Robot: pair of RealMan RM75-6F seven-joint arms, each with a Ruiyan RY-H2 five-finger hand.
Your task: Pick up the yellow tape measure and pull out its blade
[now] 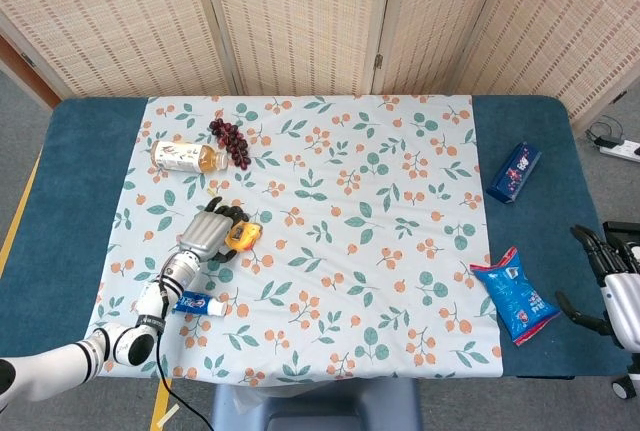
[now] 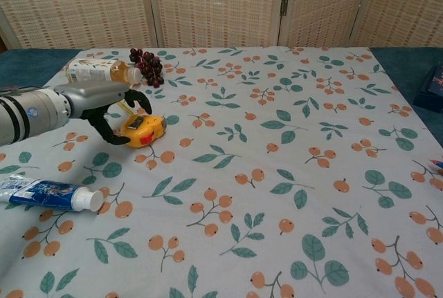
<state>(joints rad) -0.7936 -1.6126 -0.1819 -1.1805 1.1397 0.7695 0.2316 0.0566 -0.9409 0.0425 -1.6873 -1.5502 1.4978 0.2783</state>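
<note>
The yellow tape measure lies on the floral cloth, left of centre, with a short strip of blade sticking out toward the back left. My left hand is at its left end. The fingers curl behind the case and the thumb curves low beside it, without closing on it. Whether the fingertips touch the case is unclear. My right hand hovers off the table's right edge with fingers spread and nothing in it. It shows only in the head view.
A tea bottle and dark grapes lie behind the tape measure. A toothpaste tube lies in front of it, near my left forearm. A blue snack bag and a blue packet sit on the right.
</note>
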